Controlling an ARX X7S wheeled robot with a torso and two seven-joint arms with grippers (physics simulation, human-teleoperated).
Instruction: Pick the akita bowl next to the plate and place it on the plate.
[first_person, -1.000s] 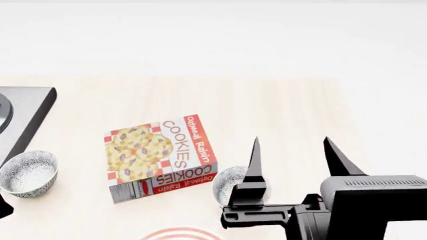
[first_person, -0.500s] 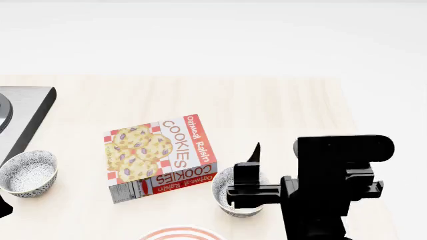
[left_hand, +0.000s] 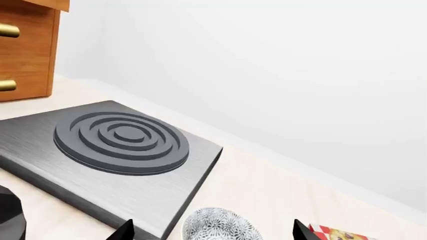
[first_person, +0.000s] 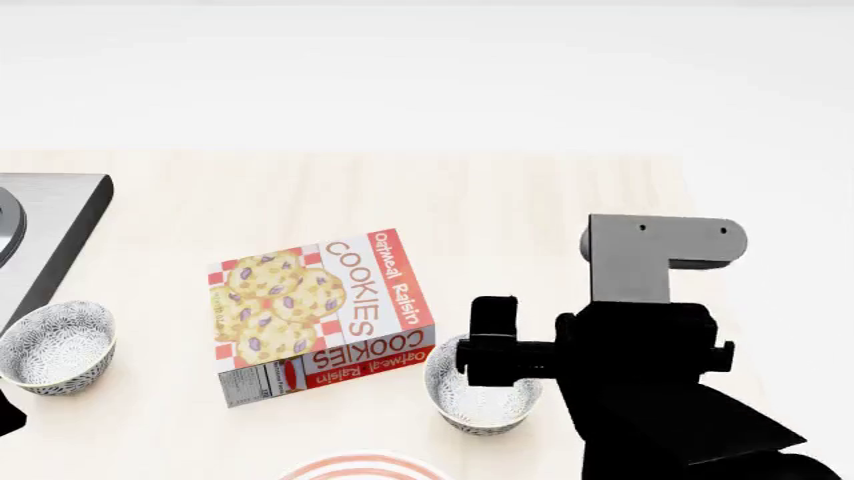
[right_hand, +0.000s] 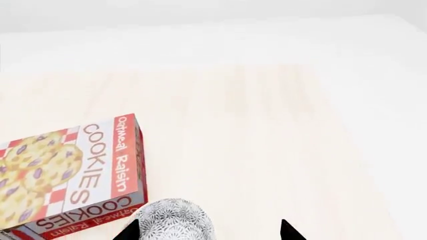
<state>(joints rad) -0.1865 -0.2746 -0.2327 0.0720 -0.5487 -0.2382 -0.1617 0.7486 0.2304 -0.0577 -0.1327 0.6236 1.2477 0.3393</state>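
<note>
Right hand (right_hand: 207, 231) spread, fingers astride the akita bowl (first_person: 481, 398) beside the cookie box (first_person: 323, 313); plate (first_person: 363, 468) near; left hand (left_hand: 212, 231) spread

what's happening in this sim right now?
The right gripper is above the patterned bowl that sits beside the cookie box, with its tips open on either side of the bowl in the right wrist view. The bowl sits on the table, not lifted. The red-ringed plate is just visible at the near edge, with nothing on the part that shows. A second matching bowl sits near the stove plate, with the left gripper open near it.
</note>
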